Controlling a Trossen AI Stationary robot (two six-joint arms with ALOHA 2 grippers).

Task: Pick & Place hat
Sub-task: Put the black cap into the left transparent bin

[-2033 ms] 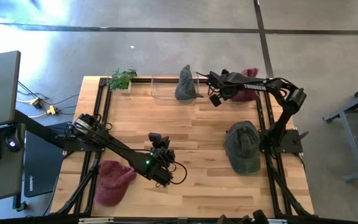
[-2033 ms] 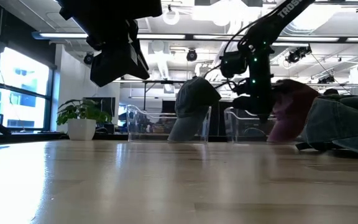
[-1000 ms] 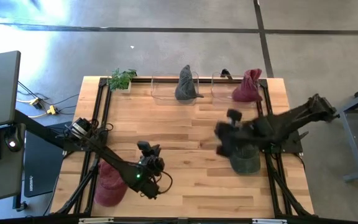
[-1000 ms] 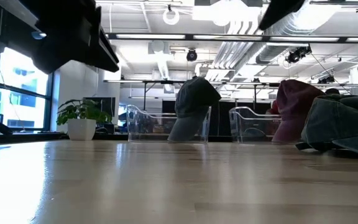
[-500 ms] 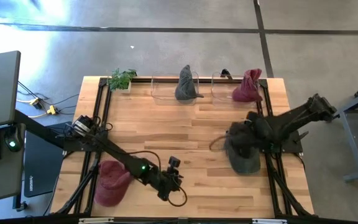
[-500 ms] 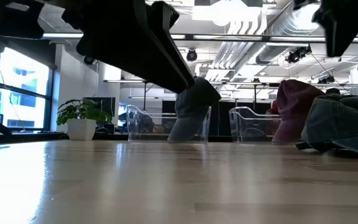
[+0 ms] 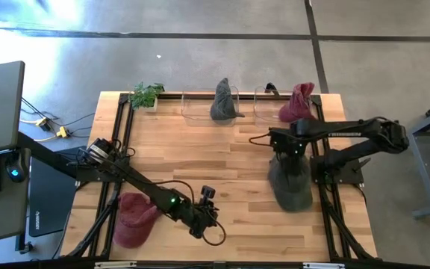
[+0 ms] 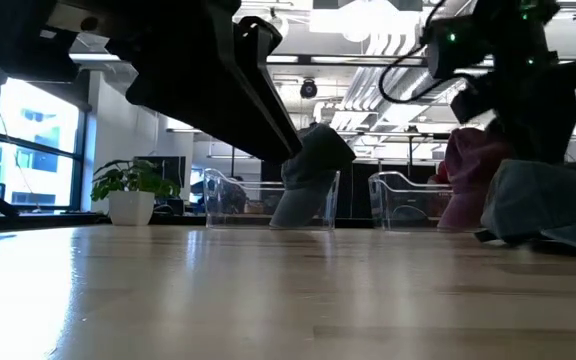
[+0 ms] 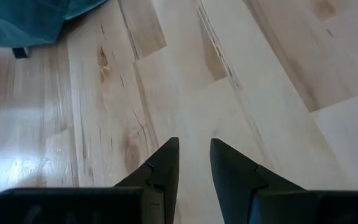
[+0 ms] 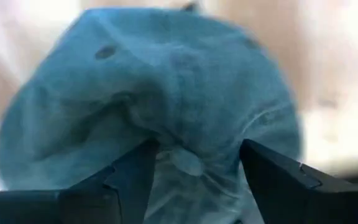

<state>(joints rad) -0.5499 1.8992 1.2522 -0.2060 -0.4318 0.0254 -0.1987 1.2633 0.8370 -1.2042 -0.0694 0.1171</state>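
High view: the right gripper [image 7: 288,152] stood over the far edge of the grey-green hat [image 7: 293,183], which lay on the right side of the wooden worktop [image 7: 222,149]. The left gripper [image 7: 206,217] hung above bare wood near the front centre, well apart from that hat. A maroon hat [image 7: 131,217] lay at the front left corner. At the far edge, a grey hat [image 7: 223,101] rested in one clear bin [image 7: 197,112] and a red hat [image 7: 297,104] in the bin to its right; a potted plant [image 7: 147,96] stood at the far left.

Low view: the grey-green hat [image 8: 548,205] sat at the right with the right arm [image 8: 528,70] above it; the left arm [image 8: 188,70] crossed the upper left.

Left wrist view: the left fingers [image 9: 160,171] were slightly apart, holding nothing, over bare planks.

Right wrist view: the right fingers [image 10: 126,177] were spread wide on either side of a bunched fold of the grey-green hat [image 10: 166,93], not yet closed on it.
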